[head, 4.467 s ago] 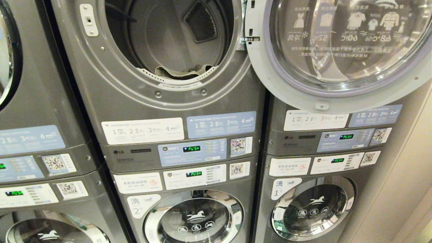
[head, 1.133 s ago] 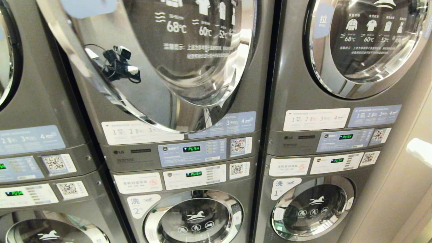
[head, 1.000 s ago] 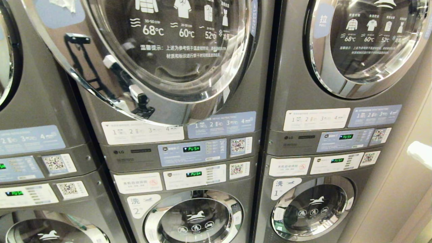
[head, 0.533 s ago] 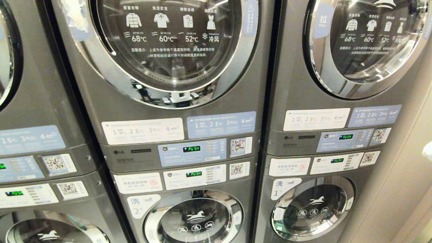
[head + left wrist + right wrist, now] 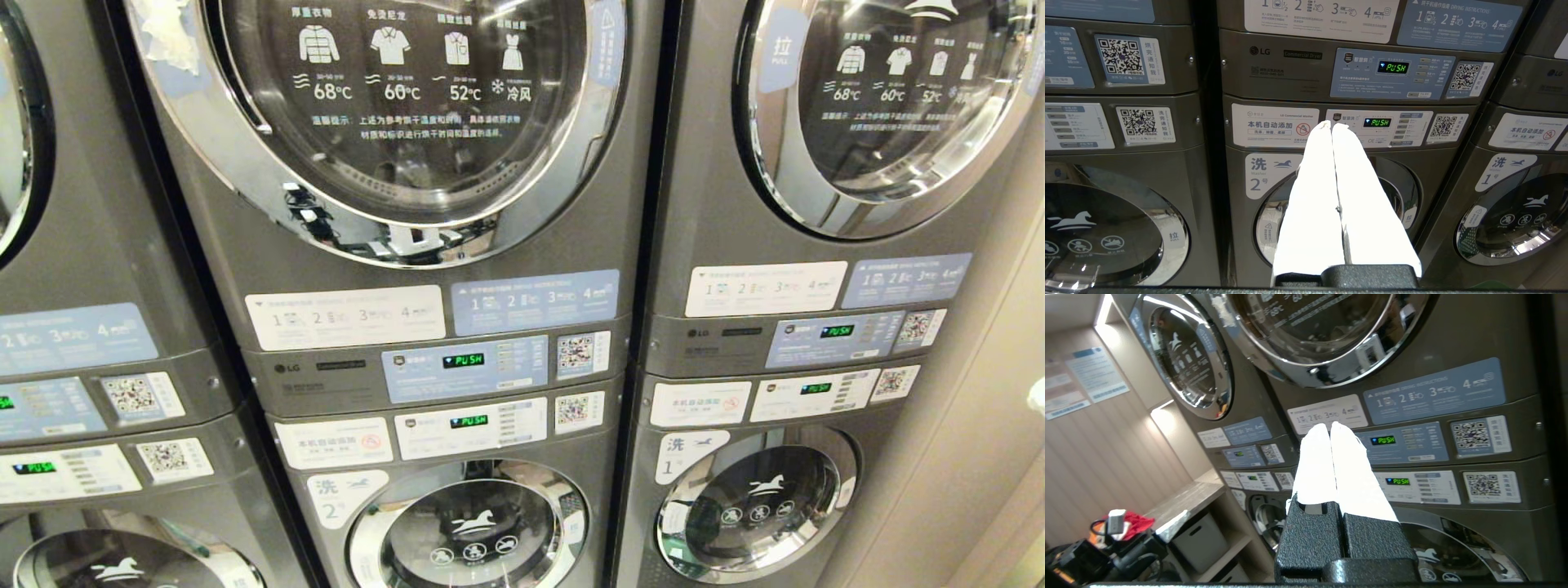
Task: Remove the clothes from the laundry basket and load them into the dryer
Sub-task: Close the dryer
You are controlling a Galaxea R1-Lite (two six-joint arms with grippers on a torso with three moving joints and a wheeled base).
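Three stacked machine columns (image 5: 424, 327), two closed grippers (image 5: 1331, 126), empty.

You are in a self-service laundry shop. You see a row of grey stacked machines, each with a dryer (image 5: 392, 122) above and a washer (image 5: 469, 523) below. Each one has instruction stickers (image 5: 347, 316), QR codes (image 5: 575, 353) for payment and a green "PUSH" display (image 5: 463, 360). The numbered washer labels (image 5: 343, 496) and a notice poster (image 5: 1096, 373) on the wall also show a public place.
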